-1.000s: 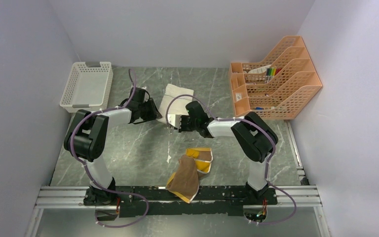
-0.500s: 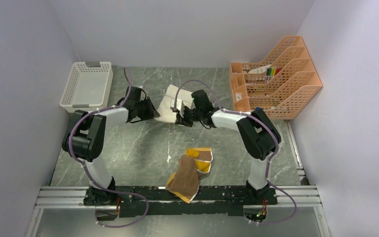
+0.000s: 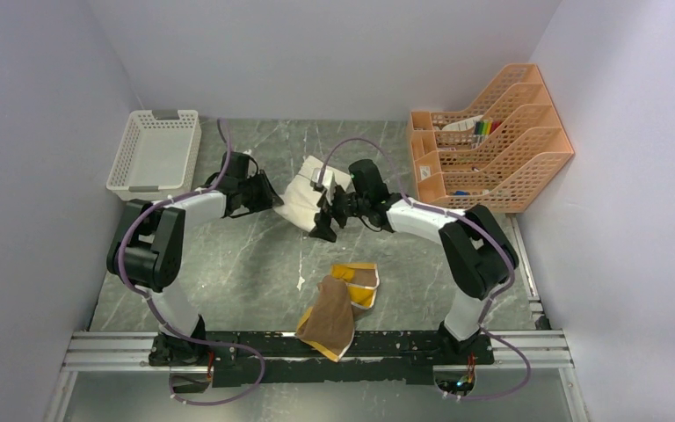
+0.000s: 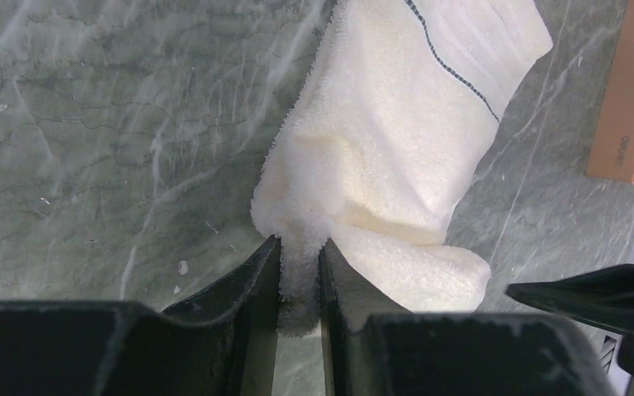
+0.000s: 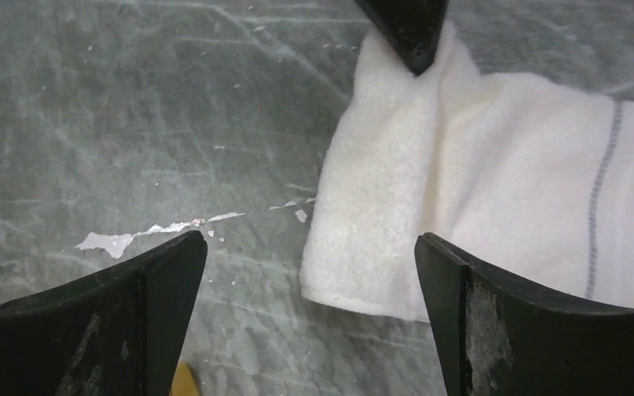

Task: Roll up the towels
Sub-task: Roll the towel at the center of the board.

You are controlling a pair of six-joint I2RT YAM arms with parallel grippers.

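Our left gripper [image 4: 300, 276] is clamped narrowly on a bunched corner of the cream-white towel [image 4: 396, 148], which lies folded on the marble table [image 4: 91, 124] toward the back. Our right gripper [image 5: 309, 264] stands wide apart over an edge of that towel, holding nothing. We see the brown towel [image 3: 327, 318], its mustard side partly showing, crumpled near our bases, well apart.

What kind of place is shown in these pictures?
Probably a laboratory robot test cell: white walls enclose a marbled table, the left arm and right arm are bolted to its near rail, and an orange file rack stands by.
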